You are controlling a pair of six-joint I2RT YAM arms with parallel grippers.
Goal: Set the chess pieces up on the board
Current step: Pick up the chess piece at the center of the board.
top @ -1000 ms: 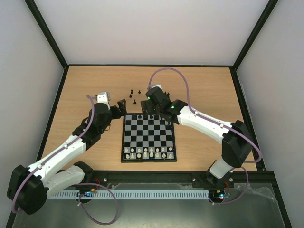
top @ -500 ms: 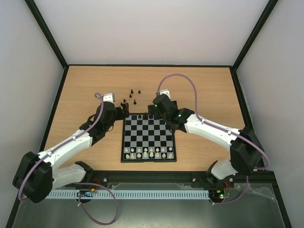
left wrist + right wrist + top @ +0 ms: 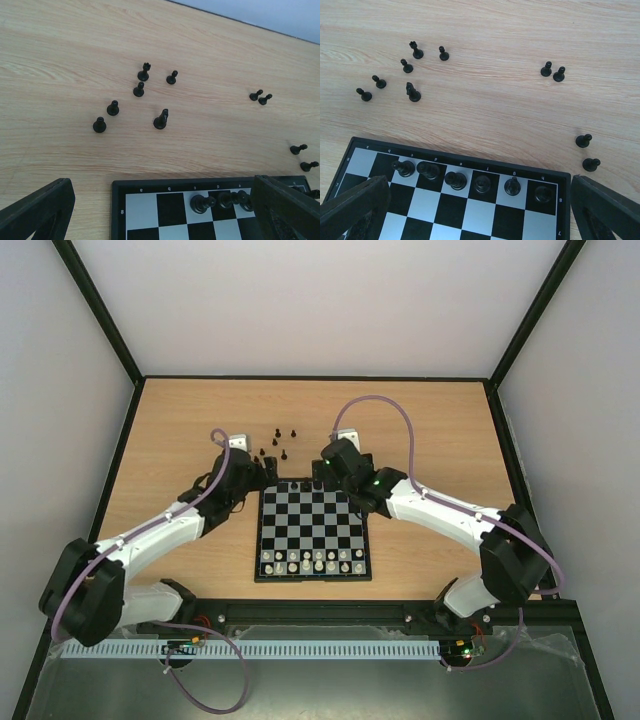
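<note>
While both arms reach out over the wooden worktop, sixteen black chess pieces can be counted from the right wrist view: ten loose on the wood and six on the chessboard. The chessboard lies midway between the worktop's side edges, closer to its near edge.

At the chessboard's far-left corner hangs the left gripper, jaws spread wide with nothing between them; its fingers fill the lower corners of its own view. Just beyond it, toward the worktop's far edge, stands a cluster of six: one rook, one knight and four pawns. Right of the cluster stand two pawns side by side. Farther right, near the chessboard's far-right corner, are two more pawns.

Six pieces line the chessboard's far row; seen from above, their kinds are unclear. The left wrist view shows only some of them, the rest being cut off by a finger. Above the right half of that far edge is the right gripper, equally wide open and empty, with the row just below it.

From the top, only the cluster shows, as specks; the right arm hides the other loose pieces. Pale pieces fill the two near rows, too small to count.
</note>
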